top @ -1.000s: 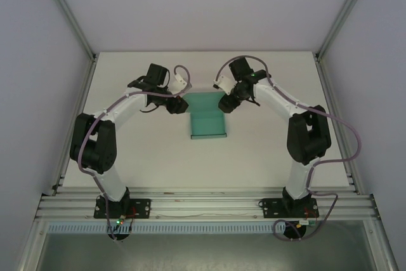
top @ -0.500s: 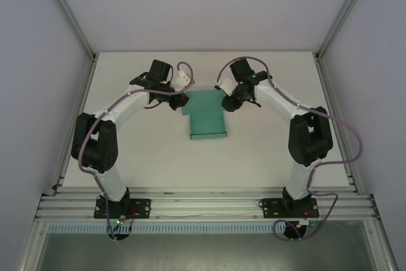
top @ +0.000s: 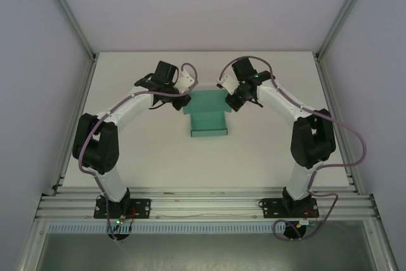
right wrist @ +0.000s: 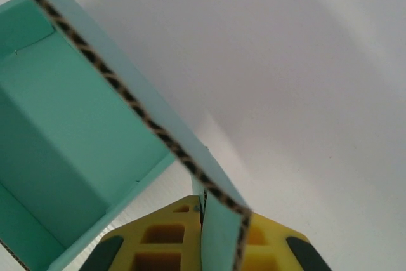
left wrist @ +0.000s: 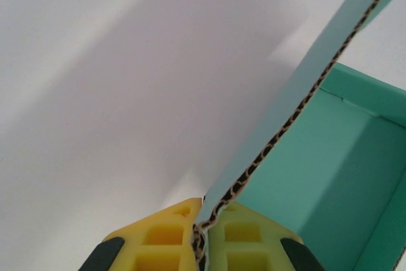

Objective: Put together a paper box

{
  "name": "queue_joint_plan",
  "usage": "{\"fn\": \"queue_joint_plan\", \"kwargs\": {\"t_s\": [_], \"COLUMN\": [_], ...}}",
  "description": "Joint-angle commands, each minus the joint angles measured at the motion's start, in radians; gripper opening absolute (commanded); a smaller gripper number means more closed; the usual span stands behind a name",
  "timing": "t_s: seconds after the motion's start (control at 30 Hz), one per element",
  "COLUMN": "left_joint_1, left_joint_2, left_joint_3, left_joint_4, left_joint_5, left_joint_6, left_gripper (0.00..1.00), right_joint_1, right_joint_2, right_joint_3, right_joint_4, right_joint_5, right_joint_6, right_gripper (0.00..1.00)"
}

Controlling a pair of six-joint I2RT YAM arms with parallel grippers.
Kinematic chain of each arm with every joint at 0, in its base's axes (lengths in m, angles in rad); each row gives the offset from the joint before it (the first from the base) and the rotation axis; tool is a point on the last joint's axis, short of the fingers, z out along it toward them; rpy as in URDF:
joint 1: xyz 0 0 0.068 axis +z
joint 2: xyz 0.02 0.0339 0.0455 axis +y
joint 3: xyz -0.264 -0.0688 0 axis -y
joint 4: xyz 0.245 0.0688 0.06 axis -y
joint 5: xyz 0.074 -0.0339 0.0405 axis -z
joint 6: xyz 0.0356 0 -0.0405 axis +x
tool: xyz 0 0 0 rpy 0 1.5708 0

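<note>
The teal-green paper box (top: 208, 113) lies partly folded in the middle of the white table, its far part raised between the two arms. My left gripper (top: 183, 101) is shut on the box's left flap; its yellow fingers (left wrist: 166, 231) pinch the corrugated edge of that flap (left wrist: 298, 103), with the box's teal inside (left wrist: 336, 176) to the right. My right gripper (top: 229, 101) is shut on the right flap; the flap's edge (right wrist: 127, 96) runs down between its yellow fingers (right wrist: 166, 233), and the open teal inside (right wrist: 57, 138) is to the left.
The white table (top: 146, 150) is bounded by aluminium frame rails (top: 203, 204) at the near edge and grey side walls. Both arms' elbows (top: 95, 144) (top: 311, 141) stand at the table's left and right.
Both grippers have moved slightly away from the arms' bases and to the right, carrying the flaps with them. The box's far part has risen.
</note>
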Motion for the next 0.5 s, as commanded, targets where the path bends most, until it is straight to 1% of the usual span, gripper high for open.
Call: {"fn": "queue_joint_plan", "kwargs": {"t_s": [0.0,0.1,0.2,0.3,0.33,0.43,0.47], "left_joint_1": [-0.027,-0.040,-0.050,-0.061,-0.069,-0.091,-0.092], "left_joint_2": [-0.042,-0.059,-0.057,-0.046,-0.043,-0.042,-0.039], "left_joint_3": [-0.029,-0.034,-0.011,-0.003,-0.005,-0.026,-0.034], "left_joint_4": [0.046,0.092,0.124,0.161,0.174,0.233,0.263], "left_joint_5": [-0.121,-0.190,-0.277,-0.300,-0.299,-0.364,-0.353], "left_joint_6": [-0.072,-0.172,-0.347,-0.487,-0.510,-0.610,-0.650], "left_gripper": [0.00,0.00,0.00,0.00,0.00,0.00,0.00], "right_joint_1": [-0.002,-0.001,0.008,0.024,0.031,0.056,0.066], "right_joint_2": [-0.043,-0.073,-0.108,-0.132,-0.135,-0.143,-0.142], "right_joint_3": [-0.019,-0.038,-0.070,-0.118,-0.131,-0.181,-0.197], "right_joint_4": [0.028,0.076,0.158,0.266,0.294,0.388,0.420], "right_joint_5": [0.018,0.026,0.033,0.070,0.087,0.154,0.169], "right_joint_6": [0.072,0.183,0.315,0.454,0.498,0.622,0.661], "right_gripper": [0.03,0.00,0.00,0.00,0.00,0.00,0.00]}}
